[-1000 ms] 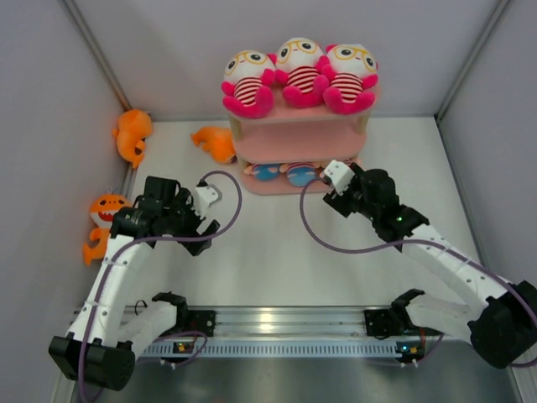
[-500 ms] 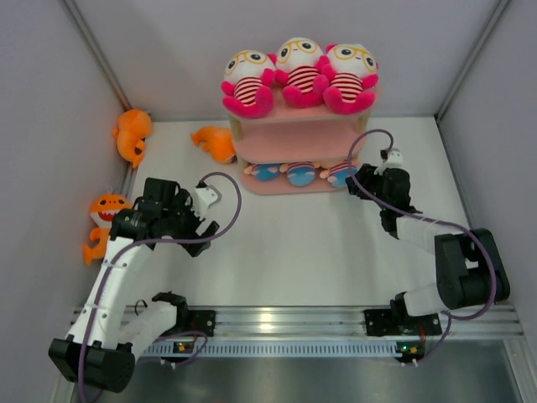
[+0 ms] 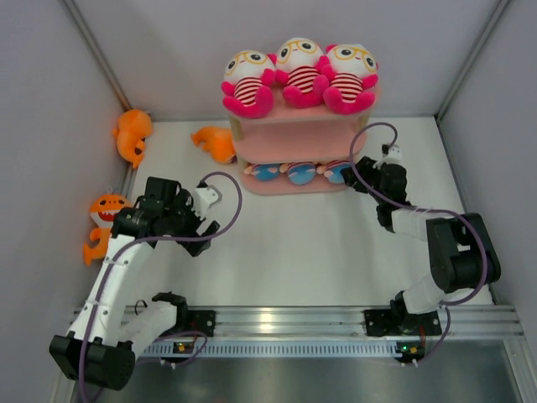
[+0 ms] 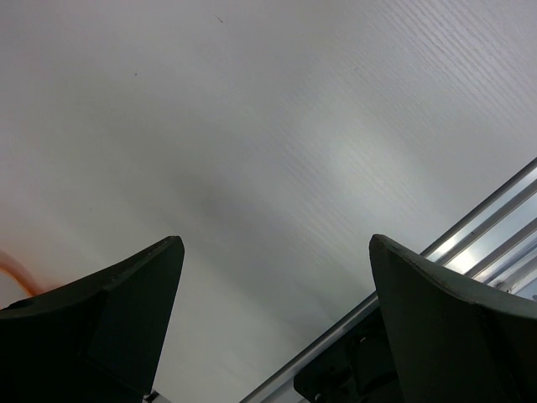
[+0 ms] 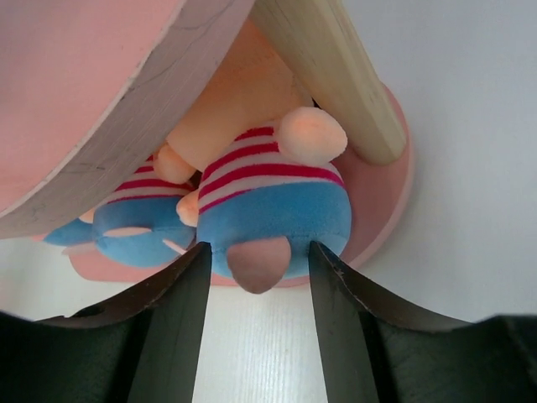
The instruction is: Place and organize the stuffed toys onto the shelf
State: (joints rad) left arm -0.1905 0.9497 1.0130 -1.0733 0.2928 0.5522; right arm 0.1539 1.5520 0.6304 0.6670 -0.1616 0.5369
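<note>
Pink three-tier shelf [image 3: 302, 134] stands at the far middle of the table [image 3: 294, 243]. Top tier: three white-faced toys [image 3: 299, 75] with striped bodies and pink limbs sit upright in a row, shoulder to shoulder. Bottom tier: three blue dolls [image 3: 295, 174] lie side by side under the middle board. Three orange sharks remain on the table at the left: one [image 3: 132, 134] in the far-left corner, one [image 3: 216, 143] just beside the shelf's left end, one [image 3: 105, 220] against the left wall, nearer the arms.

Right gripper [image 5: 256, 248] is at the right end of the bottom tier. In the right wrist view its fingers [image 5: 180, 311] stand narrowly apart on either side of the right doll [image 5: 277, 214], whose foot shows between the tips; whether the pads press the doll cannot be told. That doll lies beside a wooden post [image 5: 336, 75].

Left gripper [image 4: 273, 243] hangs over bare table left of centre, well apart from every toy, its fingers spread wide with nothing between them. A metal rail [image 4: 495, 227] shows at the near edge.
</note>
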